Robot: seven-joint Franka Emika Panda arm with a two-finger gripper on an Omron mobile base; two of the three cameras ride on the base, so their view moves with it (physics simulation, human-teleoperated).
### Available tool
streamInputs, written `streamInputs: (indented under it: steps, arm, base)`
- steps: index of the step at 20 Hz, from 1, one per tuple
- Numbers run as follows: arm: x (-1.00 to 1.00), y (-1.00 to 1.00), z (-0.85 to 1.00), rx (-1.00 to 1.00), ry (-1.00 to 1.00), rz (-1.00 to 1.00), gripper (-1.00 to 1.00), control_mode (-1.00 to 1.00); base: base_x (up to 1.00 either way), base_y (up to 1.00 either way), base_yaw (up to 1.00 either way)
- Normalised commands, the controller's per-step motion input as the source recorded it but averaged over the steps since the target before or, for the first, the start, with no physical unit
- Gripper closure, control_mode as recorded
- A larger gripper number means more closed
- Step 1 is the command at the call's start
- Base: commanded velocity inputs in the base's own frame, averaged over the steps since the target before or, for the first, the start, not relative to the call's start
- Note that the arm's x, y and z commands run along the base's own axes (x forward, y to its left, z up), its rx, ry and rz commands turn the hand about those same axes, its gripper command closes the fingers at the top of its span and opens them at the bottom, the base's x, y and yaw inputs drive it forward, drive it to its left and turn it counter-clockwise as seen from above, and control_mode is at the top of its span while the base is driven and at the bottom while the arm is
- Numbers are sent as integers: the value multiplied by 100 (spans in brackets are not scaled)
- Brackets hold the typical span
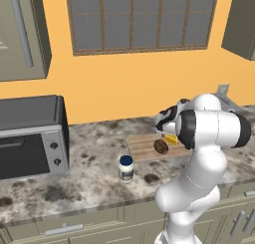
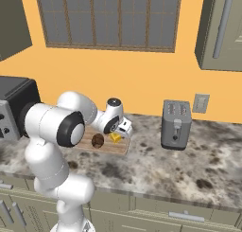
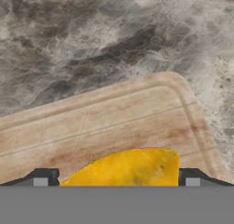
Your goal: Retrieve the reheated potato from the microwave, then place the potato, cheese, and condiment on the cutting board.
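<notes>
With its two dark fingertips spread wide on either side of the small bright yellow cheese wedge (image 3: 130,167), the end effector (image 3: 116,178) grips nothing; I judge the wedge just set down. It lies on the light tan wooden cutting board (image 1: 142,147), beside the small dark brown oval potato (image 1: 161,147), so two items appear delivered. Outstanding: the small white condiment jar with dark blue lid (image 1: 126,168) stands on the mottled grey stone counter (image 1: 89,183), near the board's corner but off it.
</notes>
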Motion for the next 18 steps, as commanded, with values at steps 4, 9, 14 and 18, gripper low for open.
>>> streamInputs:
  steps: [4, 9, 14, 18]
  arm:
    - [-16, 0, 11, 3, 0, 0, -100, -100]
    - [-23, 0, 39, 4, 0, -1, -100, -100]
    - [-34, 0, 67, 1, 0, -3, -100, -100]
    - [-92, 19, 86, 1, 0, 0, -100, -100]
  base:
    - [0, 0, 0]
    - [0, 0, 0]
    - [0, 0, 0]
    - [0, 0, 0]
